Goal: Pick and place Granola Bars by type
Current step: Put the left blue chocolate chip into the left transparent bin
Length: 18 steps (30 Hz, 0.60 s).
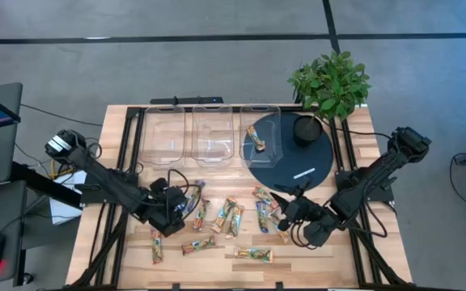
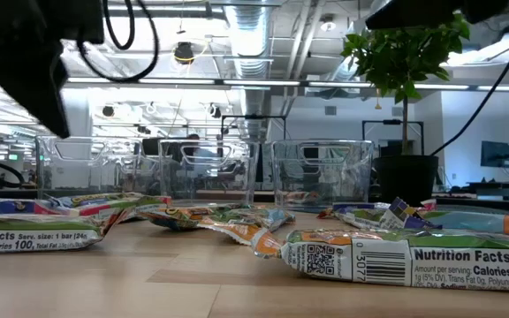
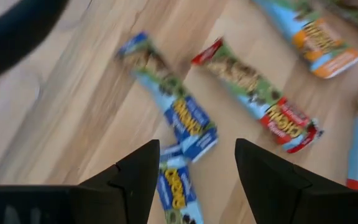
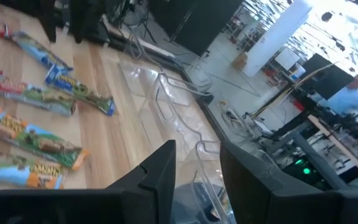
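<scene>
Several granola bars [image 1: 226,215] lie flat and scattered on the wooden table's near half, and one more [image 1: 256,137] rests in the rightmost of three clear bins [image 1: 210,133]. My left gripper [image 3: 196,163] hangs open over the bars on the left, pointing down. A blue bar [image 3: 178,186] lies below the gap between its fingers, another blue one [image 3: 173,99] lies just beyond, and a red-and-green one [image 3: 260,102] beside that. My right gripper [image 4: 197,171] is open with a narrow gap and nothing in it. It hovers over the bars on the right [image 1: 284,214], facing the bins.
A dark round disc [image 1: 298,162] carrying a potted plant [image 1: 330,85] sits at the far right, against the rightmost bin. In the low view, bars [image 2: 405,261] lie close to the table's near edge. Bare wood lies between the bins and the scattered bars.
</scene>
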Available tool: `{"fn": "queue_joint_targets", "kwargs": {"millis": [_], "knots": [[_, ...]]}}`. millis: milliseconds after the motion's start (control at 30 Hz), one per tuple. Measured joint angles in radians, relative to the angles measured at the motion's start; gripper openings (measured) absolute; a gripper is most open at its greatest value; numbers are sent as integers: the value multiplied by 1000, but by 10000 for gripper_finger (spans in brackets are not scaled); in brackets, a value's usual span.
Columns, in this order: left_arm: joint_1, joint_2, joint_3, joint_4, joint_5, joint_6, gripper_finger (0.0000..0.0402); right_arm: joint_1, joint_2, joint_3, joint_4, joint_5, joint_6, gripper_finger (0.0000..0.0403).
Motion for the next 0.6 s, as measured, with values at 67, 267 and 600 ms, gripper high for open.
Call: {"fn": "queue_joint_targets", "kwargs": {"millis": [67, 267, 600], "knots": [[-10, 12, 0, -30, 2, -77, 206, -5, 1, 0, 13, -1, 0, 118], [-25, 28, 0, -88, 13, -206, 206, -3, 2, 0, 10, -40, 19, 118], [-35, 28, 0, -87, 88, -380, 206, -32, 2, 0, 18, -139, -72, 118]]}}
